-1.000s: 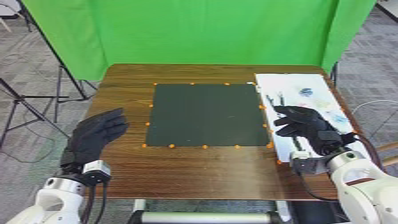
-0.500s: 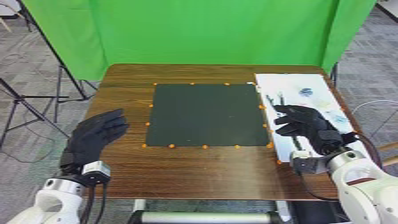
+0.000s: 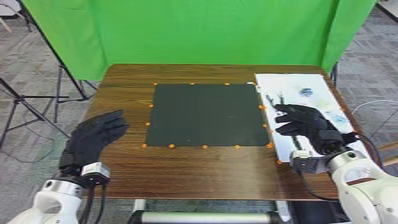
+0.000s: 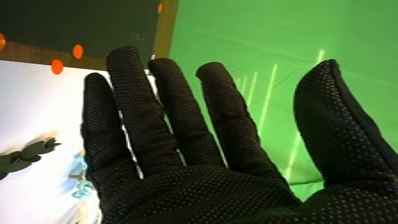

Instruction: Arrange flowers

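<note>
Past the far side of my brown wooden table [image 3: 200,175] I see a green curtain [image 3: 204,35] hanging. To my left, black stand legs [image 3: 44,118] rest on grey carpet [image 3: 27,172]; a pale cable [image 3: 369,103] curves beyond the table's right side.

At twelve o'clock the backdrop [image 3: 204,32] is bright green; the grained table [image 3: 178,175], brown; the mat [image 3: 204,115], charcoal, edged with orange dots [image 3: 205,146]; at three o'clock, white sheet [image 3: 286,82], dark green leaves [image 4: 28,154], black, pale-flecked right hand [image 3: 306,121].
</note>
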Tool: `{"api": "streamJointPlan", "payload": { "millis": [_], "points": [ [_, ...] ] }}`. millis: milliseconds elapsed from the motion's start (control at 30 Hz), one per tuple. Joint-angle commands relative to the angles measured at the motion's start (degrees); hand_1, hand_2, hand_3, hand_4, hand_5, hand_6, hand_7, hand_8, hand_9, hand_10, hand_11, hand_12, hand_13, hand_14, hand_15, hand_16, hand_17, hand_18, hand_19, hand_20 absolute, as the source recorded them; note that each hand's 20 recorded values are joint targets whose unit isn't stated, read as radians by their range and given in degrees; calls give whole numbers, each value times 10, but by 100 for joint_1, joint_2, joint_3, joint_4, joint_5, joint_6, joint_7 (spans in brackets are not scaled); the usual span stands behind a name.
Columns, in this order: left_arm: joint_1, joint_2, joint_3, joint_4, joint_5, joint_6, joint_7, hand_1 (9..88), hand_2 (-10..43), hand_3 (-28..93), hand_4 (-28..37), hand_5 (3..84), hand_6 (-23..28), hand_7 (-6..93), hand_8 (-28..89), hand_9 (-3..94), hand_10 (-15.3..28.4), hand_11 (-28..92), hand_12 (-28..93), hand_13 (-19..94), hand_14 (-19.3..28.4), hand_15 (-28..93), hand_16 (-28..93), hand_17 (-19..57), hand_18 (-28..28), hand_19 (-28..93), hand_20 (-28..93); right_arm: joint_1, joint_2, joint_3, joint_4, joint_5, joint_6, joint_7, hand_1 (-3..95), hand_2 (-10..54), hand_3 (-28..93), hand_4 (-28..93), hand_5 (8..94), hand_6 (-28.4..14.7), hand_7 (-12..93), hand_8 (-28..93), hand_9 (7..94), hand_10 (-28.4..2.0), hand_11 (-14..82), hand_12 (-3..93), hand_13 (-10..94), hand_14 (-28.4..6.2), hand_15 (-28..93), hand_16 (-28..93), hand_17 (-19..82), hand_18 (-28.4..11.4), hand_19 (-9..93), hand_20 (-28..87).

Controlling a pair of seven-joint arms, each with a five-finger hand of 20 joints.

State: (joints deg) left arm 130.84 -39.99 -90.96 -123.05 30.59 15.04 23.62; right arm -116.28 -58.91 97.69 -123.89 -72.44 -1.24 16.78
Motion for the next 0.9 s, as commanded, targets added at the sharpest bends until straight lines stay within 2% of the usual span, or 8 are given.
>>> {"api": "streamJointPlan", "payload": {
  "millis": [33, 100, 167, 300, 333, 667, 767, 900],
  "points": [
    [165, -21, -60, -57, 22, -64, 54, 268, 37, 812, -175, 454, 125, 184, -102, 395, 220, 332, 106, 250, 283, 613, -130, -89, 227, 588, 92, -64, 129, -26, -132, -377, 341, -74, 155, 104, 816, -283, 438, -56, 158, -118, 481, -190, 187, 158, 412, -185, 464, 127, 133, -213, 622, 140],
    [182, -18, -64, -66, 24, -59, 69, 268, 36, 813, -175, 454, 125, 184, -101, 395, 221, 332, 106, 250, 284, 614, -130, -89, 227, 587, 93, 132, 359, -365, -195, -873, 901, 157, 160, 102, 811, -283, 444, -61, 159, -116, 498, -197, 270, 175, 430, -175, 606, 133, 156, -206, 674, 164],
    [224, -5, -82, -75, 25, -53, 97, 268, 36, 813, -175, 453, 125, 183, -102, 396, 220, 331, 106, 251, 284, 614, -130, -89, 227, 587, 93, 175, 445, -445, -264, -1501, 1045, 426, 179, 80, 807, -282, 466, -70, 174, -119, 497, -205, 481, 216, 458, -163, 767, 159, 193, -203, 756, 214],
    [248, -33, -96, -86, 31, -41, 72, 268, 36, 813, -176, 453, 125, 184, -101, 396, 220, 332, 106, 251, 284, 615, -131, -89, 227, 586, 95, 137, 643, -659, -448, -2774, 1505, 1232, 226, 24, 803, -276, 528, -77, 306, -154, 536, -182, 705, 279, 534, -138, 890, 241, 261, -211, 861, 294],
    [289, 18, -72, -104, -17, 30, 160, 268, 36, 813, -176, 453, 125, 184, -101, 396, 220, 332, 106, 251, 284, 615, -131, -89, 227, 586, 96, 129, 632, -652, -478, -3012, 1381, 1362, 241, 10, 799, -272, 535, -73, 351, -162, 548, -174, 734, 291, 552, -136, 904, 255, 278, -213, 879, 306],
    [264, -56, -112, -87, 20, -18, 43, 269, 36, 812, -175, 452, 124, 185, -102, 396, 220, 333, 106, 251, 284, 615, -132, -89, 227, 584, 99, 280, 860, -1307, -644, -5190, 411, 3056, 314, -51, 787, -252, 607, -70, 496, -162, 622, -159, 784, 337, 648, -132, 932, 303, 370, -240, 932, 356],
    [246, -57, -94, -103, 8, 35, 25, 269, 37, 811, -174, 452, 124, 186, -102, 396, 220, 333, 106, 251, 284, 616, -132, -89, 227, 584, 100, 253, 871, -1329, -581, -5338, 110, 3213, 335, -58, 770, -255, 596, -70, 555, 33, 641, -159, 787, 349, 664, -133, 932, 306, 388, -249, 932, 378],
    [252, -23, -75, -97, -7, 42, 71, 269, 37, 812, -174, 452, 124, 185, -102, 395, 220, 332, 106, 251, 284, 616, -132, -89, 227, 584, 101, 323, 919, -1464, -464, -5645, -51, 3361, 337, -54, 764, -255, 600, -73, 565, 55, 649, -164, 787, 351, 671, -133, 932, 308, 396, -252, 932, 386]
  ]
}}
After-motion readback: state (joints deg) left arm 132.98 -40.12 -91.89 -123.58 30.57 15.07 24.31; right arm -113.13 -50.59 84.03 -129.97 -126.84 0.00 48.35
